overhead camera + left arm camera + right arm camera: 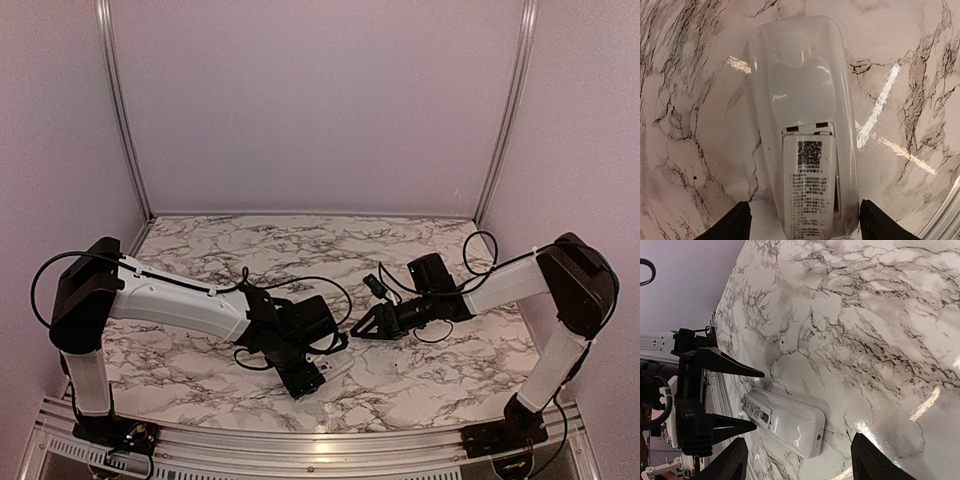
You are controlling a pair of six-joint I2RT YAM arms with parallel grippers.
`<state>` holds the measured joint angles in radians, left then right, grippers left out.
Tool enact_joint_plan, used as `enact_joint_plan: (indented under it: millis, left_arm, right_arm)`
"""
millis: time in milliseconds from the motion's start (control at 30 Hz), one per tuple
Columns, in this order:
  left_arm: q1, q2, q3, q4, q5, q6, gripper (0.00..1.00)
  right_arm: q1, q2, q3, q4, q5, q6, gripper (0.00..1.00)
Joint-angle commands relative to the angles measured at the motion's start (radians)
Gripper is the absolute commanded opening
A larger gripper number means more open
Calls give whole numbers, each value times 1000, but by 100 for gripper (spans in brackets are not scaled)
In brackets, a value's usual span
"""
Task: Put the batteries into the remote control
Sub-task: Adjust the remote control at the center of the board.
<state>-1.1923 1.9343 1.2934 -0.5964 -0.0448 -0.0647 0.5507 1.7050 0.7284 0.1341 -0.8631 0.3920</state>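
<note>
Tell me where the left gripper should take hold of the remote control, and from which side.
Grip the remote control across its narrow width, on the long edges at the labelled end, coming straight down from above. It lies flat, back up, on the table, leaving those edges free, and the open left gripper straddles that end.

Marble-patterned table (glossy, glare-streaked) between plain lilac walls.

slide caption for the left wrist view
Remote control back-up on the marble table, straddled by the open left tool.
</note>
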Motion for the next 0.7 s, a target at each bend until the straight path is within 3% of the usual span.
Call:
enact_joint_plan:
  millis: [0,433,667]
  left_arm:
    - [-3,27,-15,20,-13,20,77]
    - [32,-19,-65,36,-15,95,63]
    - [31,-46,-78,50,25,130,63]
  right_arm:
    - [6,6,16,-12,1,-14,69]
    - [5,0,12,-14,3,-15,69]
    - [7,-3,6,-12,2,-15,69]
